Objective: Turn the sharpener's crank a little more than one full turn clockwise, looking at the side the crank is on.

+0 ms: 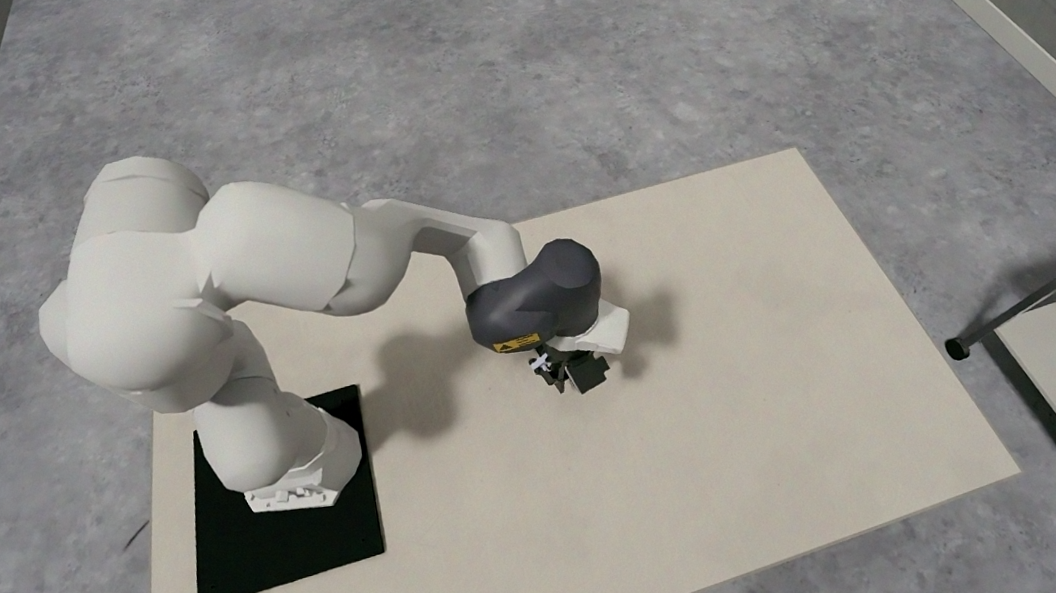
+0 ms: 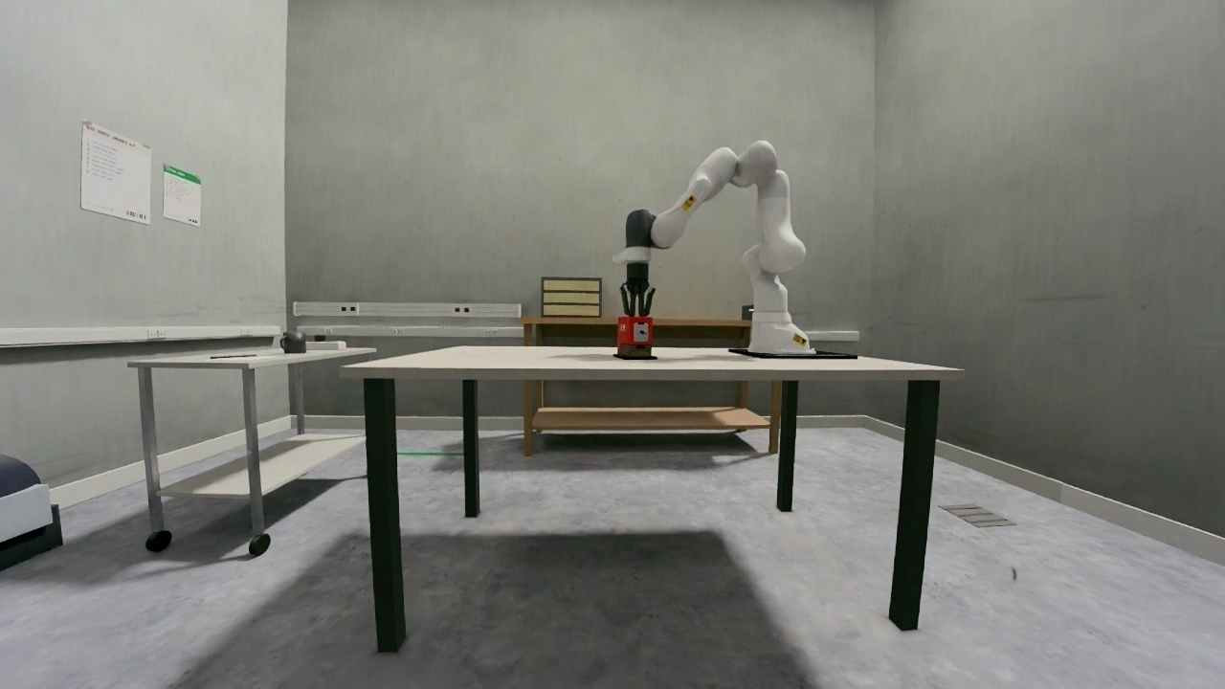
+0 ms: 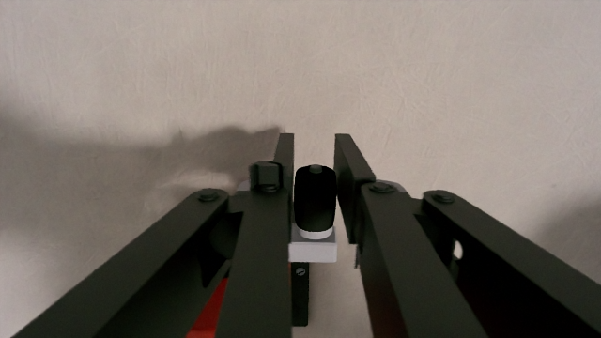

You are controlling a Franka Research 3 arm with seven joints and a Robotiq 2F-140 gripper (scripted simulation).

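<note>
Pincer (image 3: pixel 314 155) is closing around the crank's black knob (image 3: pixel 315 199) above the red sharpener (image 2: pixel 634 335) mid-surface (image 1: pixel 709 416), not yet gripping. Neither finger (image 3: pixel 284 157) is touching yet; uneven contact risks nudging the crank or slipping mid-turn.
</note>
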